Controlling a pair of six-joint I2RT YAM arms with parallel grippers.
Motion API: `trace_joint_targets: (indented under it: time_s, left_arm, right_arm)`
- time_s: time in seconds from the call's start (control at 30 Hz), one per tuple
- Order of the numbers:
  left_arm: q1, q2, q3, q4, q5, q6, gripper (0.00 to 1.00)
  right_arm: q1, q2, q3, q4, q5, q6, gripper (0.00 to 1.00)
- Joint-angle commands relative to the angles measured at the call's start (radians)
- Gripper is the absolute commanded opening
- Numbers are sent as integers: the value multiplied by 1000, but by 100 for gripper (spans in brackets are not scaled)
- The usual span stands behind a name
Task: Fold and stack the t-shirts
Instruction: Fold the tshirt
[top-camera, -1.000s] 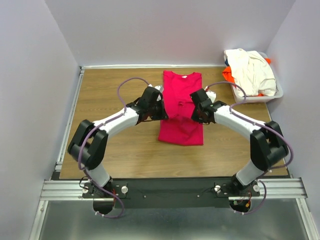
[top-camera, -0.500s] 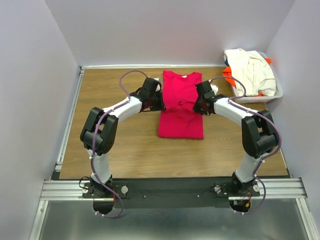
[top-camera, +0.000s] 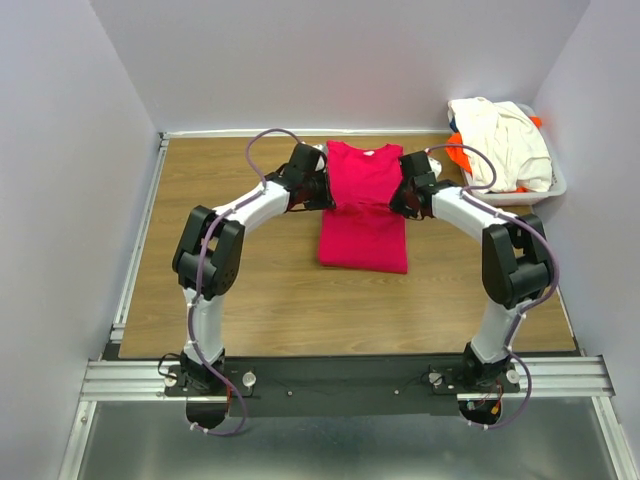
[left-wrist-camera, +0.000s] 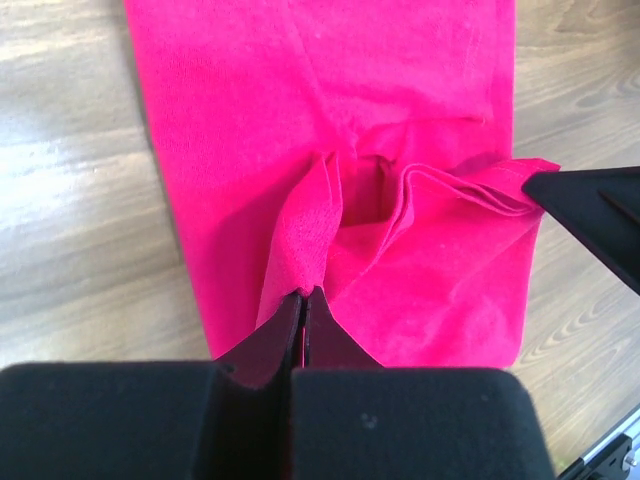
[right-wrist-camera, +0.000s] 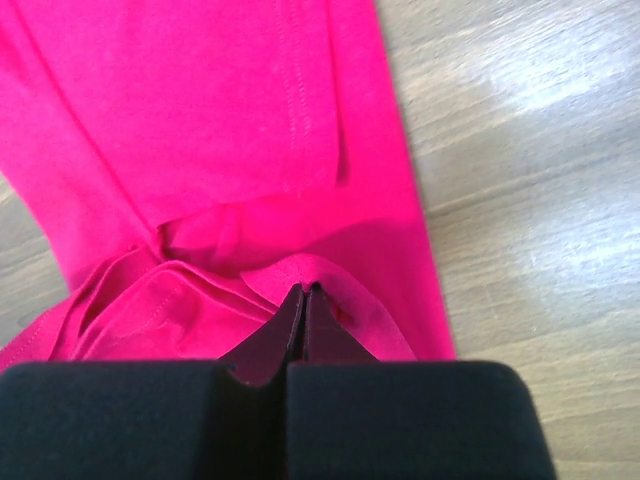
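Wooden desk (top-camera: 250, 290) is seen below both arms. Raised folds of the crimson-pink t-shirt (top-camera: 362, 235) are pinched tight by the left end effector (left-wrist-camera: 305, 295) and the right end effector (right-wrist-camera: 303, 290), with the shirt laid between them. Beyond the right one, the cream-white t-shirt (top-camera: 505, 140) and the orange t-shirt (top-camera: 456, 152) are heaped in a basket (top-camera: 540, 193).

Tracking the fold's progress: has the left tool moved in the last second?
Yes. The left tool, shut on the pink t-shirt, has moved toward the far edge of the table.

Crimson-pink t-shirt (top-camera: 364, 215), brown wood-grain table (top-camera: 250, 290), white basket (top-camera: 540, 192).
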Motion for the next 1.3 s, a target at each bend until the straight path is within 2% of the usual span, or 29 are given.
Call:
trace_joint_targets:
  time_s: [0.0,0.17,0.23,0.37,0.4,0.43,0.47,0.5,0.53,0.57,0.6,0.63,0.77,0.97,1.17,1.27]
  left_arm:
    - [7,48,50,-14,33,35,0]
    - [11,89,93,-2,53,48,0]
    - [14,96,99,-6,52,56,3]
    - [22,92,102,-5,41,81,21]
    - [25,89,101,-3,39,82,22]
    - [27,83,96,1,27,84,27]
    - [28,77,93,3,27,85,33]
    - [31,74,98,4,27,99,52]
    - [34,62,99,1,24,104,60]
    - [34,53,95,3,18,107,62]
    - [36,40,90,6,4,111,63]
    - [37,14,80,4,-2,111,63]
    - [42,-58,32,-9,-56,82,63]
    - [56,-171,-193,66,-57,21,58]
    - [59,-95,-111,28,-16,73,57]
    - [68,-21,-30,-6,-7,87,57]
  right_arm:
    - [-19,35,40,16,-21,-19,0]
    - [-37,59,49,27,-43,-19,0]
    - [-46,66,55,32,-55,-22,1]
    - [-57,76,76,33,-63,-44,15]
    - [-59,76,81,33,-61,-45,22]
    - [-62,78,86,33,-64,-48,27]
    - [-65,82,90,33,-69,-53,31]
    - [-72,84,98,33,-76,-56,39]
    - [-75,84,101,33,-87,-59,44]
    - [-79,81,106,33,-90,-67,48]
    - [-79,76,109,32,-90,-71,53]
    - [-80,72,109,32,-92,-75,54]
    - [-79,29,86,33,-118,-82,55]
    - [-71,-19,14,49,-150,-122,53]
    - [-68,24,35,52,-136,-185,52]
    - [-68,73,59,49,-122,-223,47]
